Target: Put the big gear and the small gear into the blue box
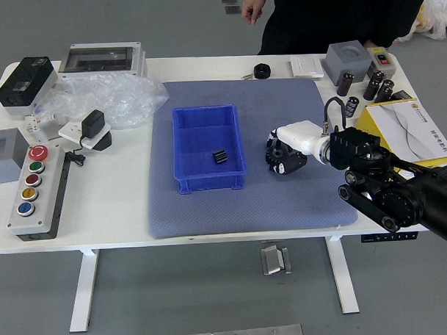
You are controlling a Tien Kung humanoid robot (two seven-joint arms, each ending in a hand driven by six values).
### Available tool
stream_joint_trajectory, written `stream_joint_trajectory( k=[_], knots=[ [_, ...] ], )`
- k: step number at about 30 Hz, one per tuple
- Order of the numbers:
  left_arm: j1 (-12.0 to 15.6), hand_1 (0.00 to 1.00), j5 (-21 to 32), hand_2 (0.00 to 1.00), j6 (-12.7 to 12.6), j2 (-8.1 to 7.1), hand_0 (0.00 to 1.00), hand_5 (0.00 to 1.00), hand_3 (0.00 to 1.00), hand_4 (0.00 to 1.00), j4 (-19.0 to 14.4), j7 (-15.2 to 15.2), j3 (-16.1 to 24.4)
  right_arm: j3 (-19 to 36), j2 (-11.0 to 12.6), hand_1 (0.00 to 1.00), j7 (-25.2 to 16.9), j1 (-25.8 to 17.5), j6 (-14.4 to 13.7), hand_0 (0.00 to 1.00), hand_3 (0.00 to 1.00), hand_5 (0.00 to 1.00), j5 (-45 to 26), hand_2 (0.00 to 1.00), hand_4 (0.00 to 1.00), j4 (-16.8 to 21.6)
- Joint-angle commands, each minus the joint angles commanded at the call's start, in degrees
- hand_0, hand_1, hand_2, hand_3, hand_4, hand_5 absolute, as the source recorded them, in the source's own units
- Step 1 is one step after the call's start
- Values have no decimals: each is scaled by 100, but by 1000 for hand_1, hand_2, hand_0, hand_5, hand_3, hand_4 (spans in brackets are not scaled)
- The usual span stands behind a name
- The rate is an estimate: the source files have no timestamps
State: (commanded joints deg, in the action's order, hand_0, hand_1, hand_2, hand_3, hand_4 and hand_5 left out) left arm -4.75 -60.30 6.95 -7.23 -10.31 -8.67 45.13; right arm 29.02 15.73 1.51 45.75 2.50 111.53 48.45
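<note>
White table stood on grey floor

The long white table (111, 208) spanned the grey floor (184, 301), one white leg (84, 290) near eight o'clock, another leg (342, 273) between four and five. Two dark rectangles (233, 10) marked the floor at twelve. Light lay fairly evenly.

We look at a lab or workshop: a white table (122, 208) on a grey floor (184, 290) carries a push-button box (44, 192) at left, while a black robot arm (384, 194) reaches in from the right.

The robot hand (299, 137) is near the blue box (195, 143) (small gear (220, 156) inside).
</note>
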Motion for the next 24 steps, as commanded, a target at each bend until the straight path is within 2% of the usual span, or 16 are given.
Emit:
stream_joint_trajectory(
  k=[3,4,9,10,16,24],
  knots=[
    [-2,832,-6,814,1,2,862,295,836,701,0,1,4,-22,-2,482,-10,-7,-81,516,656,368,-15,592,633,-2],
    [-3,832,-7,814,1,2,862,295,836,702,0,0,4,-29,-2,450,-14,-9,-115,504,641,332,-17,537,537,-3],
    [-3,832,-4,814,0,-2,862,295,836,702,0,-1,4,-54,-3,450,-40,-17,-252,504,641,332,-10,537,537,-6],
    [-3,831,-1,814,-1,-2,862,295,836,701,0,-1,5,-59,-2,444,-43,-19,-272,525,635,310,-7,518,499,-7],
    [-1,831,10,814,-3,-3,862,297,836,702,0,2,4,-76,4,436,-56,-30,-366,547,633,293,1,512,475,-6],
    [1,832,2,814,1,6,862,296,836,702,0,3,22,-76,5,439,-57,-30,-338,554,639,284,-9,513,468,-22]
  ],
)
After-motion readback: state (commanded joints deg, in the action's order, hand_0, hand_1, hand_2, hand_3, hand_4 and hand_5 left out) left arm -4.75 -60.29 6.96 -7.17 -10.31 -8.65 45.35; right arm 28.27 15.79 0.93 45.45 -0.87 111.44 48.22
